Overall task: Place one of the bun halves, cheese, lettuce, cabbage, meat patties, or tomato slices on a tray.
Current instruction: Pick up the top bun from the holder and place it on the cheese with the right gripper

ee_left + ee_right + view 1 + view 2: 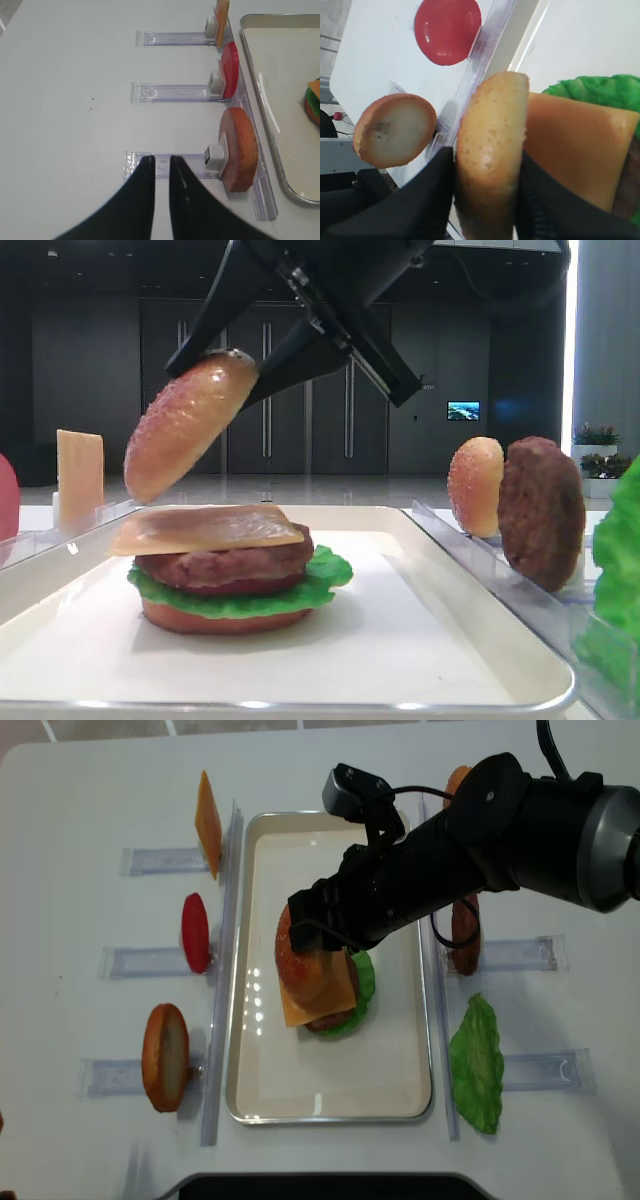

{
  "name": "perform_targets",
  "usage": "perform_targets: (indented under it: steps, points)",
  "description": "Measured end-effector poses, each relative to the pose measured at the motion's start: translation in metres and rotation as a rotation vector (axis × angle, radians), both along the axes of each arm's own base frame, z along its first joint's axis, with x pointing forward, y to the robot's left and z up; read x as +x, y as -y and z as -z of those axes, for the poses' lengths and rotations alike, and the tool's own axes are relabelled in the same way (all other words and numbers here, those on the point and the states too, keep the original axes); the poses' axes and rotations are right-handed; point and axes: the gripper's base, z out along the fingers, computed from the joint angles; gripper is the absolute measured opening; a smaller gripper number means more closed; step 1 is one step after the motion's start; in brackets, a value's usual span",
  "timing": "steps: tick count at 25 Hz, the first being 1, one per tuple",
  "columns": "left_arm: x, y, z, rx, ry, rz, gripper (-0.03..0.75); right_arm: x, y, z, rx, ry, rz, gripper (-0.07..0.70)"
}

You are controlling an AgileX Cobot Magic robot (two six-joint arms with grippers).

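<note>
Above the tray (500, 640), at the right tool (250, 365): jaws clamped across the thickness of a bun half (185, 425), domed sesame-speckled top, pinched near its upper edge and hanging tilted, almost on edge, over the left side of the stacked burger (225, 575). Wrist view: dark fingers (420, 200) pressed flat on both faces of the bun, no visible denting, so judged a stiff, light replica rather than soft bread; glossy crust probably slick, hence risk of pivoting in a two-point pinch. Best hold judged to be the present one, across the faces near the rim, leaving the lower edge free to touch down first. Just below: cheese (205, 528) on top of the stack, thin, smooth, slightly askew and overhanging to the left; likely to slide if the bun lands off-centre. Under it the meat patty (225, 565), then lettuce (240, 595) frilling out at the sides, then a flat bun bottom resting on the tray floor. Bun not yet touching the cheese; small gap visible in the low view. Further out, on clear racks on the desk (65, 100): spare bun (475, 485) and patty (541, 510) standing on edge to the right, lettuce leaf (477, 1065) beyond, cheese slice (207, 825), tomato slice (195, 932) and another bun (165, 1057) to the left. Left tool (161, 165): jaws nearly together, holding nothing, hovering beside the nearest left rack.
</note>
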Motion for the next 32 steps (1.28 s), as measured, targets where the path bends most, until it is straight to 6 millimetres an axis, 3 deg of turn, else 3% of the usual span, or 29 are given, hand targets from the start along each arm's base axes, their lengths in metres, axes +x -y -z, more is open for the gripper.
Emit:
perform_targets:
  steps: [13, 20, 30, 32]
  points:
    - [0.0, 0.0, 0.0, 0.0, 0.0, 0.0, 0.076, 0.0, 0.001, 0.008, 0.019, -0.017, 0.048, 0.244]
    - [0.0, 0.0, 0.0, 0.0, 0.0, 0.0, 0.076, 0.003, -0.002, 0.022, 0.009, -0.06, 0.06, 0.244]
    - [0.0, 0.0, 0.0, 0.0, 0.0, 0.0, 0.076, 0.003, 0.001, 0.024, -0.008, -0.055, 0.036, 0.245]
    - [0.0, 0.0, 0.0, 0.0, 0.0, 0.0, 0.076, 0.005, 0.006, 0.025, -0.032, -0.054, 0.018, 0.293]
